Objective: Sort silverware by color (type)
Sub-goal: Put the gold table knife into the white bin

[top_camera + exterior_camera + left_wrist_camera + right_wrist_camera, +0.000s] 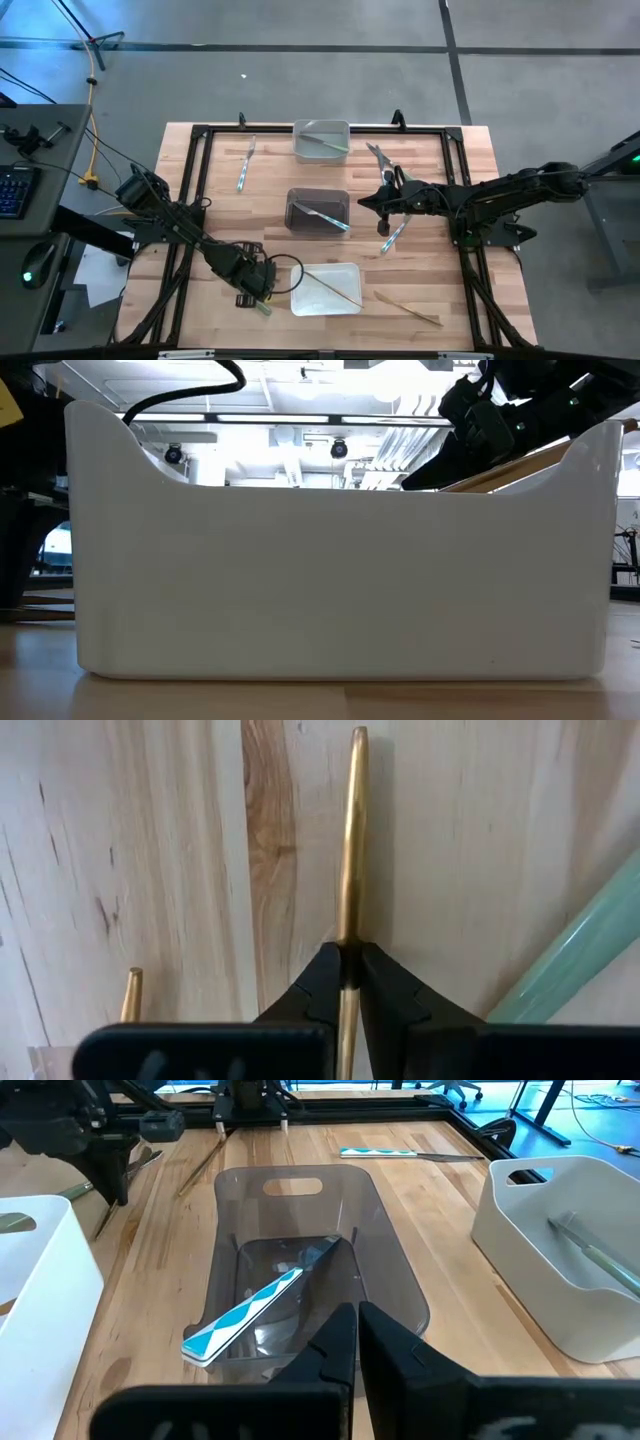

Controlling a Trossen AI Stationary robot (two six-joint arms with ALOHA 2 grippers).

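Observation:
My left gripper [255, 287] points down at the table's near left, beside the white bin [300, 300], and is shut on a slim tan utensil [352, 840]. A pale green utensil [580, 960] and a second tan tip [131, 992] lie next to it. My right gripper [356, 1330] hovers shut and holding nothing above the dark bin [296, 197], which holds a blue-and-white utensil [245, 1315]. The far light bin [300, 152] holds a green piece; the white bin holds a tan one [335, 288]. My left gripper pinches the tan utensil's thin shaft [348, 932] between its two fingertips [322, 982]. The fingers come from above, pointing down, and lie across the shaft. The utensil lies flat along the wooden tabletop, its rounded end [358, 738] reaching out past the fingers.
Loose silverware lies on the table: a blue-silver piece [245, 165] at the far left, several near my right gripper [392, 236], and a tan one [408, 308] at the near right. A black frame [190, 180] borders the wooden top. The white bin's wall [340, 580] fills the low view.

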